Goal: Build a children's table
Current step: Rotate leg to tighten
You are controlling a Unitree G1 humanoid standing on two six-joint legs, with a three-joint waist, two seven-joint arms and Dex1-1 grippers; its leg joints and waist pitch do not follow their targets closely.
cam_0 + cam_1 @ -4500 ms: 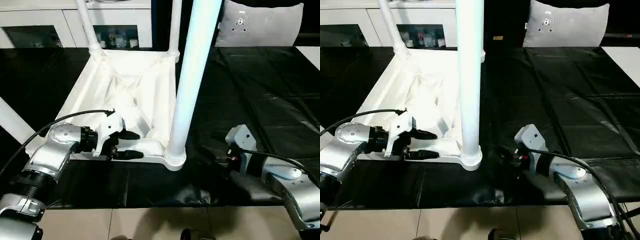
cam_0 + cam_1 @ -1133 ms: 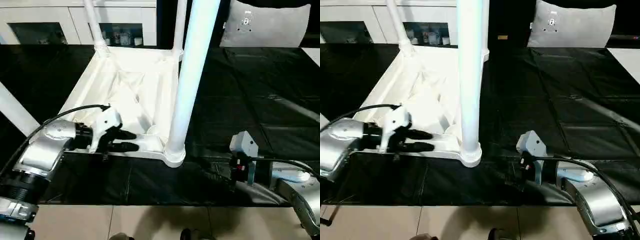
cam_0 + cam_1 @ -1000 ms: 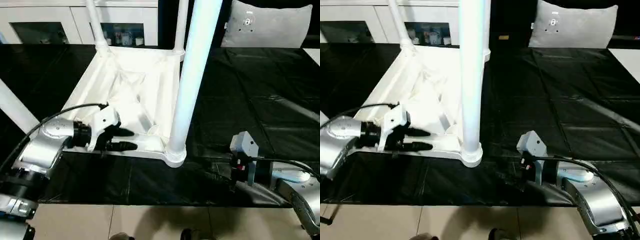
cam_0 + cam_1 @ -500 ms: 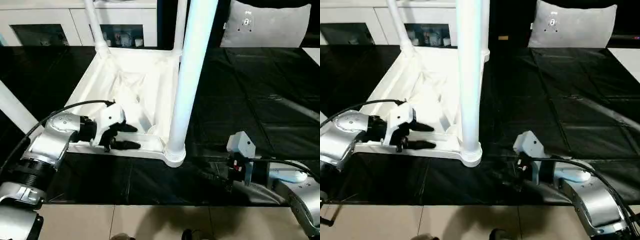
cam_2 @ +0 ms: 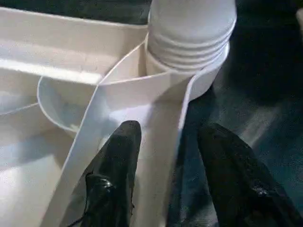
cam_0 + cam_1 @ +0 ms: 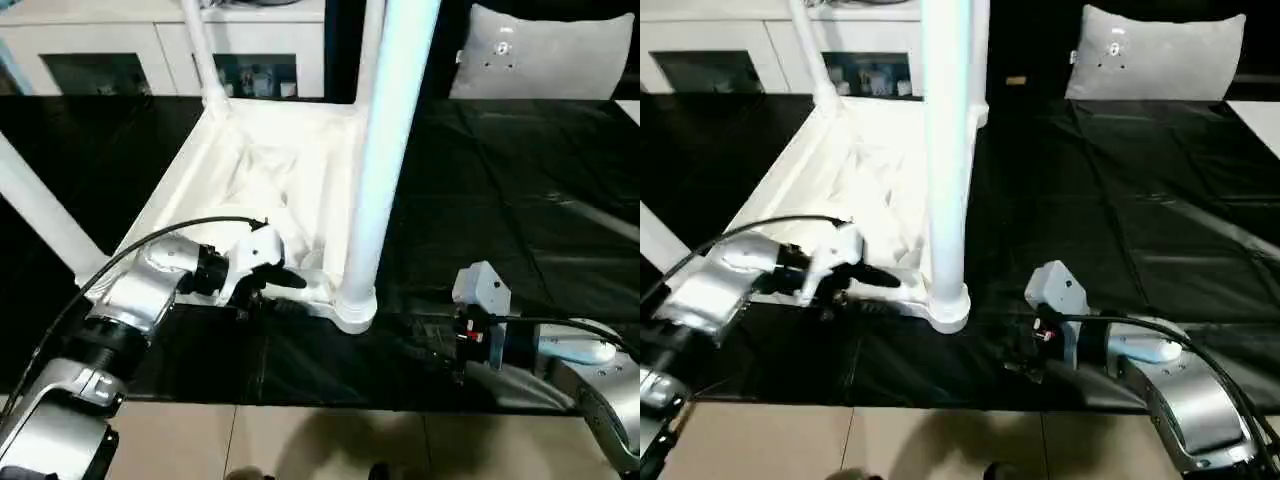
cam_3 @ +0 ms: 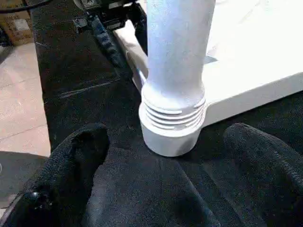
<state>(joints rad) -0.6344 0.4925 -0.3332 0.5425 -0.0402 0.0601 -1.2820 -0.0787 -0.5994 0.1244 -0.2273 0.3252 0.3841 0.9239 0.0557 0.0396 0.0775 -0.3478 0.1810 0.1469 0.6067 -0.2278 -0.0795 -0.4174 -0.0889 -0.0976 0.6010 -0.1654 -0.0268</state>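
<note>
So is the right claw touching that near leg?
Apart. The right wrist view shows black cover between both open fingers and the leg.

Upright leg (image 6: pixel 385 150) (mid-path) between grippers

The children's table (image 6: pixel 262 165) is showing smooth white plastic with a soft sheen, its near leg (image 6: pixel 385 150) ridged at the base. The counter (image 6: pixel 520 190) is wearing a creased, glossy black plastic-like cover. Brushed silver metal is gleaming on the forearms, behind matt black claw fingers (image 5: pixel 116 170).
</note>
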